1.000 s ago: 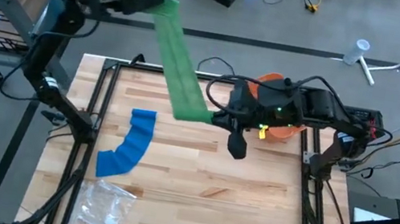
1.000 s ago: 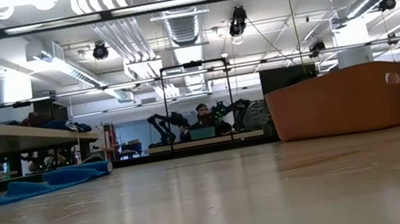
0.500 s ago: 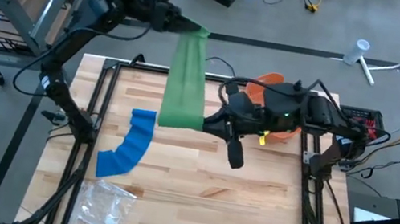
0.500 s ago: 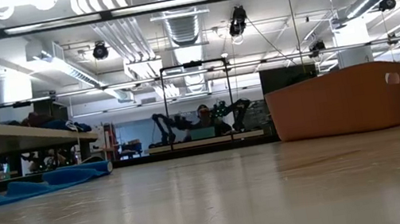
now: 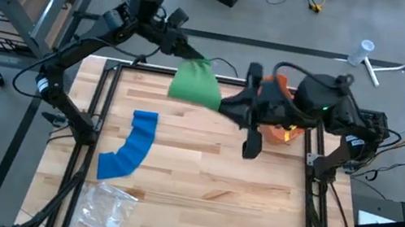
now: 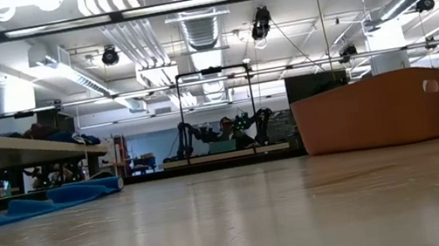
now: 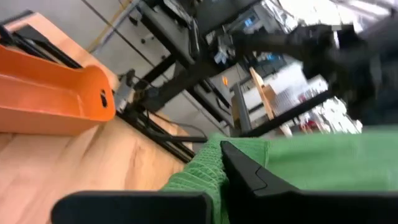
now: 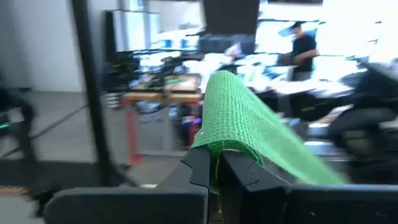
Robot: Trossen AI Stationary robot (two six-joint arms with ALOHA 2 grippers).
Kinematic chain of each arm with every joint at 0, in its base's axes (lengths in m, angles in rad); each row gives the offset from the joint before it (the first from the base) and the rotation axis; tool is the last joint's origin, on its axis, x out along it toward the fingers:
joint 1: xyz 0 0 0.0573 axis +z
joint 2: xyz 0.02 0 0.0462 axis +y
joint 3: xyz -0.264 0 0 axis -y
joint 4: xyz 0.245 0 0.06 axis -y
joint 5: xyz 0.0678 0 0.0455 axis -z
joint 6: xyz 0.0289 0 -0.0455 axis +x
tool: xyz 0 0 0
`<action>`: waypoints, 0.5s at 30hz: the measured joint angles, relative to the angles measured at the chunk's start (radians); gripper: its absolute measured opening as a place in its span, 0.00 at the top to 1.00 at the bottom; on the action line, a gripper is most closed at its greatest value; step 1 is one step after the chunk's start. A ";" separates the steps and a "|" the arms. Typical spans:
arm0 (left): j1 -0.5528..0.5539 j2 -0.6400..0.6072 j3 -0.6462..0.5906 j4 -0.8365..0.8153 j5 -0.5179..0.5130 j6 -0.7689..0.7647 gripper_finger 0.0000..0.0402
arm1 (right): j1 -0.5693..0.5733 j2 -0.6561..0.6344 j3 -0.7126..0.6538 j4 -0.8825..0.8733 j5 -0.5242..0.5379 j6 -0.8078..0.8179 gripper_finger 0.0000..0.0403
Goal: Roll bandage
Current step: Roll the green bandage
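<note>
From where I stand, the left hand (image 5: 190, 50) sits over the far left edge of the tabletop (image 5: 197, 195), pinched shut on one end of the green bandage (image 5: 196, 84). A second ago that arm was drawn well back to the far left with the strip stretched long and taut between the two arms; now it has swung in toward the middle, and the green shows only as a short, bunched span held up off the wood. To its right, the right hand (image 5: 226, 104) is clamped shut on the other end, the mesh draped over its fingers (image 8: 205, 167) in the wrist view. With the ends brought this close, the stretch has gone slack, which looks to me like a gathering or folding step before any rolling proper, though from above I can't tell whether the cloth is folded double or merely sagging. Nearer on the left, a blue bandage (image 5: 127, 149) lies curved on the wood, with a clear plastic bag (image 5: 106, 207) just in front of it at the near edge. An orange bin (image 5: 278, 130) sits at the far right, behind the right arm.
</note>
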 joint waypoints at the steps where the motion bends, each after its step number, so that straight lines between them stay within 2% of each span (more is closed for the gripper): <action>1: -0.012 -0.009 -0.010 0.001 0.000 0.005 0.96 | -0.001 -0.003 0.001 0.003 0.026 -0.016 0.99; 7: -0.117 -0.037 -0.042 0.006 -0.002 0.038 0.82 | -0.021 -0.019 0.001 -0.001 0.062 -0.080 0.99; 15: -0.227 -0.040 -0.043 0.050 -0.002 0.087 0.51 | -0.066 -0.021 0.001 -0.001 0.062 -0.080 0.99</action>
